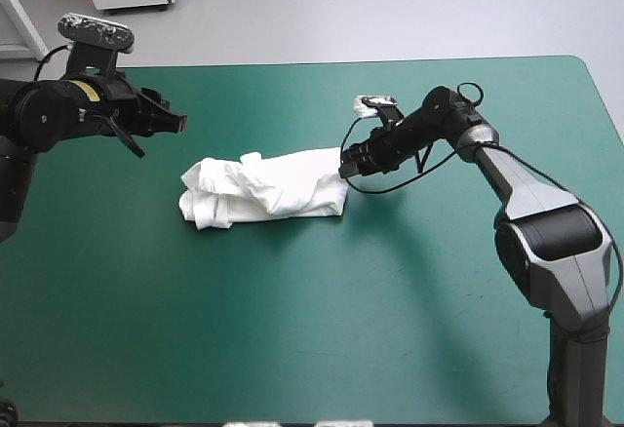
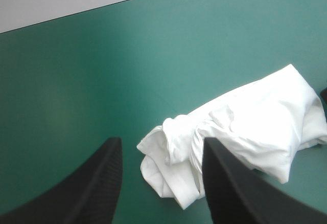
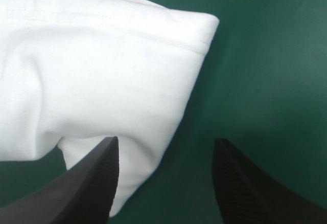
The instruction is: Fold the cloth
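at the right end of the sideways-lying t-shirt (image 1: 263,188), my right gripper (image 1: 346,166), fingers apart; left gripper (image 1: 175,123) off past the left end, fingers apart too.

The T-shirt (image 3: 102,70) is soft white cloth, matt, with a stitched hem along its edge. Beside the T-shirt the black fingers (image 3: 89,183) look finely ribbed, perhaps rubber. Under the T-shirt the teal-green cover (image 3: 265,81) is smooth and matt

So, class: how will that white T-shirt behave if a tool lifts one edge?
Probably floppy: the T-shirt lies in soft crumpled folds, so it should drape and unfold. Likely light, being thin cloth. Pushed, it would probably bunch up on the teal-green cover rather than slide whole.
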Controlling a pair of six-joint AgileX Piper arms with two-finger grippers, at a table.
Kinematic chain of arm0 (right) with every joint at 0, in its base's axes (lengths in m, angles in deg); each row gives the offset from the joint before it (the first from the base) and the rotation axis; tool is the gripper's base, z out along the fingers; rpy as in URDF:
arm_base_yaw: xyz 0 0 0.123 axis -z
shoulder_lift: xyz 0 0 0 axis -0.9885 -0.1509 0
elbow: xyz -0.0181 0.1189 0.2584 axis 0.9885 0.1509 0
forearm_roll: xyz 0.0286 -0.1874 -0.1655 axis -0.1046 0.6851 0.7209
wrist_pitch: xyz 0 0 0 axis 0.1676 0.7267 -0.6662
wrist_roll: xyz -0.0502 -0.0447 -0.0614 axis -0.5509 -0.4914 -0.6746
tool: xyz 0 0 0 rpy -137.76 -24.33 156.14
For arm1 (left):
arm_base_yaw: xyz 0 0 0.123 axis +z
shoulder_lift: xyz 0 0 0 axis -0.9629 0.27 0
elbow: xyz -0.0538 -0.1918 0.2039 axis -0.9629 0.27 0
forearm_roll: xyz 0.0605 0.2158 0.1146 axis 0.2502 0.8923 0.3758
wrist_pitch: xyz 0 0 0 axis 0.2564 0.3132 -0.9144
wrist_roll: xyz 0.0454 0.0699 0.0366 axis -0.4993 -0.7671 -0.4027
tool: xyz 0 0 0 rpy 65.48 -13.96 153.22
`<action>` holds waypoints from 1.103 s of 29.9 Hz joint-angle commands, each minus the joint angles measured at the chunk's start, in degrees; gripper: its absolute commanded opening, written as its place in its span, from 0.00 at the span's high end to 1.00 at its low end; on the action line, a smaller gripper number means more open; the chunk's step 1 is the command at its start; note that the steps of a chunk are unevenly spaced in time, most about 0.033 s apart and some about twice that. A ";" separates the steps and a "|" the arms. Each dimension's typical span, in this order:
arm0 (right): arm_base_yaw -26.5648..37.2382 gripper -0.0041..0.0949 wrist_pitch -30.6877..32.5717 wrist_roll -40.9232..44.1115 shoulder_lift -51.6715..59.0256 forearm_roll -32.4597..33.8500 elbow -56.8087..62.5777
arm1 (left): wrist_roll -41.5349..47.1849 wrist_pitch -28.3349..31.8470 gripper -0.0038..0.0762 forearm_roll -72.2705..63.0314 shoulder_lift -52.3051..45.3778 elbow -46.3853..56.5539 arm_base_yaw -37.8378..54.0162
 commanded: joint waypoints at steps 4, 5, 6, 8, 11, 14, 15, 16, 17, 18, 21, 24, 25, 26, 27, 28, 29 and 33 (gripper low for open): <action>-1.20 0.42 -0.72 -0.25 -1.22 -4.25 -5.26 | 0.15 3.53 0.50 0.51 -1.71 -1.32 0.13; -1.31 0.43 -0.56 -0.25 -1.78 -4.95 -5.58 | 0.15 3.53 0.50 0.51 -1.71 -1.32 0.13; -1.44 0.43 -0.57 -0.25 -2.21 -6.12 -5.58 | 0.15 3.53 0.50 0.51 -1.71 -1.32 0.13; -1.84 0.43 -0.57 -0.41 -3.08 -6.76 -5.58 | 0.26 3.53 0.50 0.38 -1.71 -1.32 0.13; -2.67 0.45 -0.69 -0.48 -4.15 -6.94 -5.58 | 0.42 3.53 0.50 0.28 -1.71 -1.32 0.13; -3.88 0.56 -0.93 -1.01 -5.09 -7.03 -5.58 | 0.42 3.27 0.52 0.25 -1.71 -1.32 0.13; -4.17 0.62 -1.12 -1.28 -5.37 -7.03 -5.58 | 0.42 3.08 0.54 0.25 -1.71 -1.32 0.13; -4.33 0.68 -1.15 -1.76 -5.62 -7.03 -5.58 | 0.42 2.73 0.55 0.25 -1.71 -1.32 0.13; -4.45 0.74 -1.25 -1.90 -5.76 -7.10 -5.58 | 0.42 2.48 0.57 0.15 -1.79 -1.32 0.13; -4.48 0.81 -1.51 -1.90 -5.79 -7.10 -5.58 | 0.67 2.19 0.59 0.15 -1.83 -1.32 0.13; -4.47 0.97 -2.14 -2.44 -5.79 -6.88 -5.58 | 0.66 1.67 0.63 0.15 -2.06 -1.32 0.13; -3.59 0.97 -0.82 -2.44 -5.69 -6.18 -6.11 | 0.80 1.57 0.64 0.02 -2.06 -1.32 0.13; -3.16 0.97 0.24 -2.17 -5.69 -5.33 -6.59 | 0.80 1.40 0.64 -0.07 -2.06 -1.32 0.13; -2.81 0.97 1.19 -1.76 -5.69 -4.35 -7.08 | 0.80 1.26 0.64 -0.43 -2.06 -1.32 0.13; -2.28 0.97 2.34 -1.01 -5.69 -2.59 -7.85 | 0.80 0.95 0.64 -0.43 -2.06 -1.32 0.13; -1.74 0.97 3.38 -0.10 -5.46 -0.53 -8.56 | 0.80 0.80 0.64 -0.97 -2.06 -1.32 0.13; -1.26 0.97 4.02 0.62 -5.21 1.22 -8.94 | 0.80 0.73 0.64 -1.27 -2.06 -1.32 0.13; 1.93 0.97 5.04 2.20 -2.30 8.59 -9.05 | 0.80 0.41 0.64 -2.09 -2.06 -1.32 0.13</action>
